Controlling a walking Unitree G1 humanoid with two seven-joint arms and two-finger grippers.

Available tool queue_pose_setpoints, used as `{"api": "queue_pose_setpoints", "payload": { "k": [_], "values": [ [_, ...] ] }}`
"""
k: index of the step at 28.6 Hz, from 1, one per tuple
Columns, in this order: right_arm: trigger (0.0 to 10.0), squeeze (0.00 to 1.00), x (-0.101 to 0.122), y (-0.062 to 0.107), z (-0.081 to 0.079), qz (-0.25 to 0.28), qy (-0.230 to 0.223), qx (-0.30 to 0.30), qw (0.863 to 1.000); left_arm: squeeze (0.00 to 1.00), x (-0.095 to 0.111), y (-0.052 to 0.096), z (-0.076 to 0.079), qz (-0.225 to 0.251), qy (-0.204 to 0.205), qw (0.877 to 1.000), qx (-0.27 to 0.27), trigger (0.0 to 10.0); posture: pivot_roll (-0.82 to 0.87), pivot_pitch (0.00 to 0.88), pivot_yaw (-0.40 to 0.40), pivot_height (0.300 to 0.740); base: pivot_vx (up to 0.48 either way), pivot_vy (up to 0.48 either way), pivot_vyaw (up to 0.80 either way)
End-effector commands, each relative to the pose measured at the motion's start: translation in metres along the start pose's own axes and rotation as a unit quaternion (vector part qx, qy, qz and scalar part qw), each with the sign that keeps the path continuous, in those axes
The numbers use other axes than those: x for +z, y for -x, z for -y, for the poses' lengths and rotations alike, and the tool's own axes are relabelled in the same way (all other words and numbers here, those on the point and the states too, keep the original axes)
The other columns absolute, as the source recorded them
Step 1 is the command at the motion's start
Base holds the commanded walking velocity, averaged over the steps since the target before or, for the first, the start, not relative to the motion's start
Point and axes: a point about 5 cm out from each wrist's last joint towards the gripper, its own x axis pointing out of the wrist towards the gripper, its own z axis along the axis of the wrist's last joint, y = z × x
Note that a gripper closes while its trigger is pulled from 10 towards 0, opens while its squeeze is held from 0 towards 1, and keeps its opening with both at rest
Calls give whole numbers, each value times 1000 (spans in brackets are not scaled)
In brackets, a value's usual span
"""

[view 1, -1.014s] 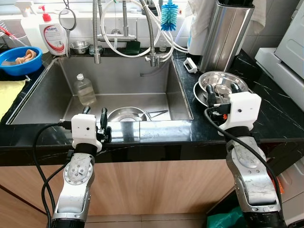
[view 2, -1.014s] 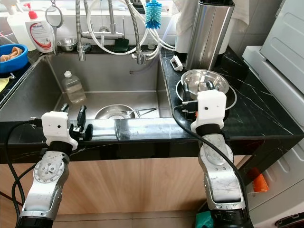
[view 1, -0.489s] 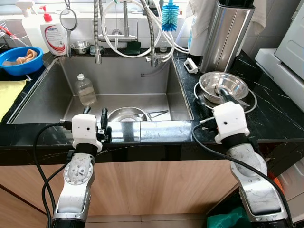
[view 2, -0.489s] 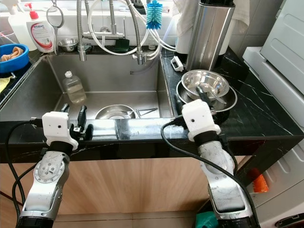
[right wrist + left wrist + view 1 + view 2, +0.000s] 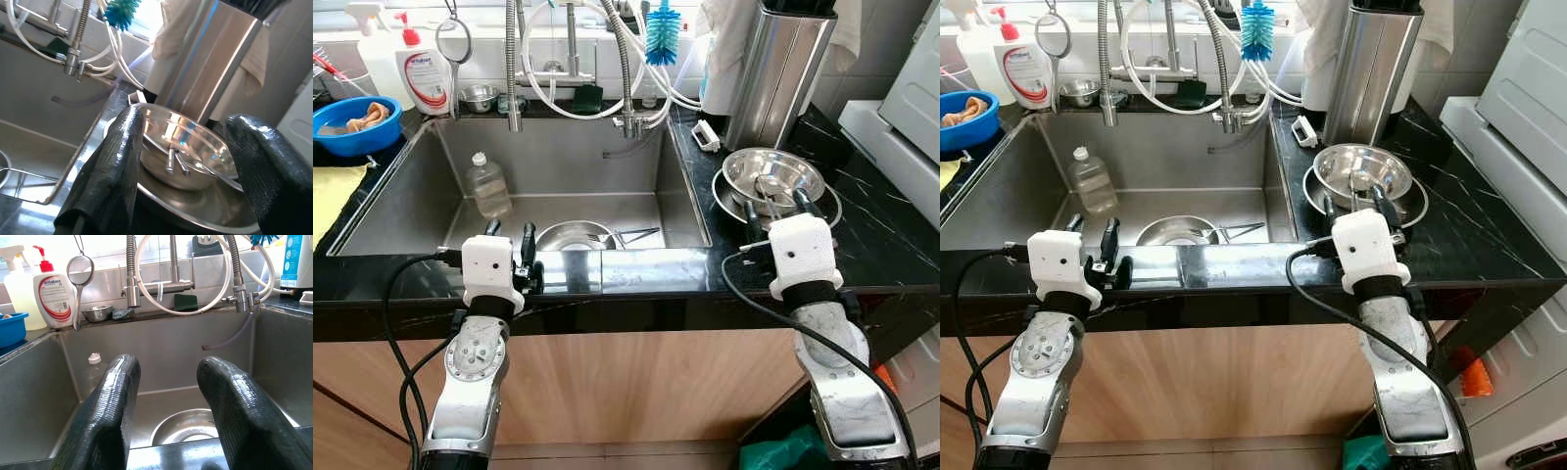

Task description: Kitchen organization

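My right tool [image 5: 772, 216], fingers spread, sits just before the steel bowl [image 5: 773, 179] stacked on a plate [image 5: 826, 210] by the worktop's front edge right of the sink [image 5: 431, 211]; it looks light, stiff and slippery, so I'd pinch its rim, while my left tool [image 5: 507, 242] waits spread.

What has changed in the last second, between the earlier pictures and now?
The right hand has shifted sideways in front of the steel bowl and now faces it with fingers open, holding nothing. The left hand stays at the front edge of the sink, open. The bowl, its utensils and the plastic bottle have not moved.
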Motion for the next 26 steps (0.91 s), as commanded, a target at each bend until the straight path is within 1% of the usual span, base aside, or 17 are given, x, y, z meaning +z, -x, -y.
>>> {"api": "queue_pose_setpoints", "payload": {
  "k": [1, 5, 10, 11, 12, 13, 21, 26],
  "values": [
    [10000, 0, -5, -4, 2, -19, -13, -13, 1000, 0, -9, 4, 1, -24, 2, 1000, -1, 10000, -72, 12, -26, 706, 0, 0, 0],
    [10000, 0, -5, -5, 1, -22, -10, -11, 1000, 0, -9, 5, 1, -23, 2, 1000, 0, 10000, -72, 12, -27, 706, 0, 0, 0],
    [10000, 0, -5, -10, -3, -25, -18, -13, 999, 0, -9, 4, 1, -22, 2, 1000, 2, 10000, -68, 13, -29, 706, 0, 0, 0],
    [8510, 0, -5, -11, -3, -25, -18, -13, 999, 0, -9, 4, 0, -22, 2, 1000, 2, 10000, -68, 13, -29, 706, 0, 0, 0],
    [3882, 0, -5, -11, -4, -25, -18, -12, 999, 0, -9, 5, 0, -23, 2, 1000, 2, 10000, -69, 12, -30, 706, 0, 0, 0],
    [0, 0, -5, -11, -4, -26, -19, -11, 999, 0, -9, 5, 0, -23, 2, 1000, 3, 10000, -69, 12, -31, 706, 0, 0, 0],
    [0, 0, -9, -13, -6, -36, -18, -7, 999, 0, -9, 5, 1, -23, 2, 1000, 1, 10000, -69, 3, -30, 706, 0, 0, 0],
    [0, 0, -11, -13, -5, -44, -14, -17, 999, 0, -9, 4, 1, -22, 2, 1000, -1, 10000, -68, 0, -29, 706, 0, 0, 0]
  ]
}}
